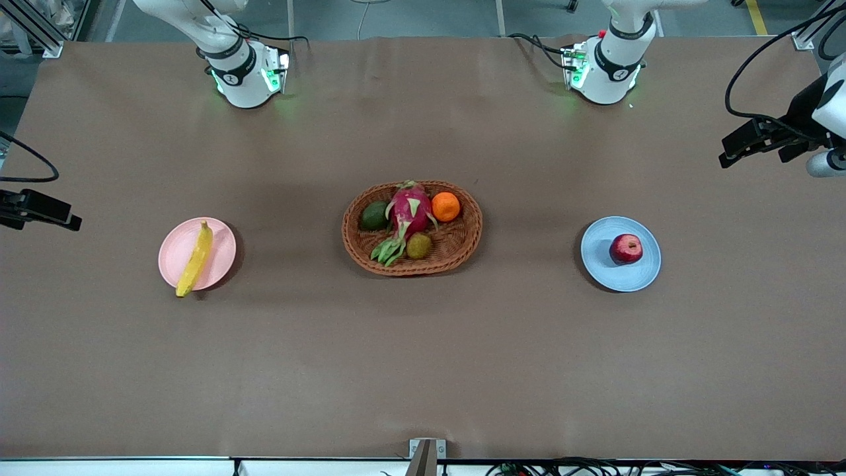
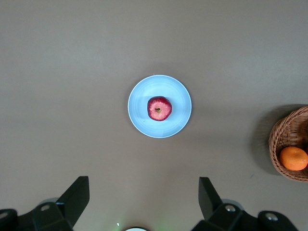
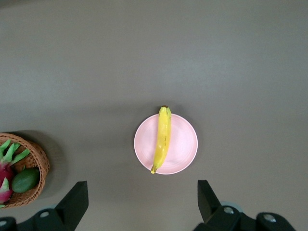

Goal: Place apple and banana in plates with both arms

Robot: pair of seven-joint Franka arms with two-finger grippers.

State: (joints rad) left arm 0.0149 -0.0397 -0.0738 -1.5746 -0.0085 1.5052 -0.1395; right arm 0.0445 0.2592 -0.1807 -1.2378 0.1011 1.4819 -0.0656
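you see the apple [image 1: 626, 248] on the blue plate [image 1: 598, 264], the banana [image 1: 195, 258] lengthwise across the pink plate [image 1: 223, 252]; left claw [image 2: 143, 198] and right claw [image 3: 142, 201] hang above, both spread, empty.

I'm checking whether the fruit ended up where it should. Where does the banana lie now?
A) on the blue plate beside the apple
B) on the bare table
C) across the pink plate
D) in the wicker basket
C: the banana lies across the pink plate, its tips overhanging the rim; the apple sits alone on the blue plate.
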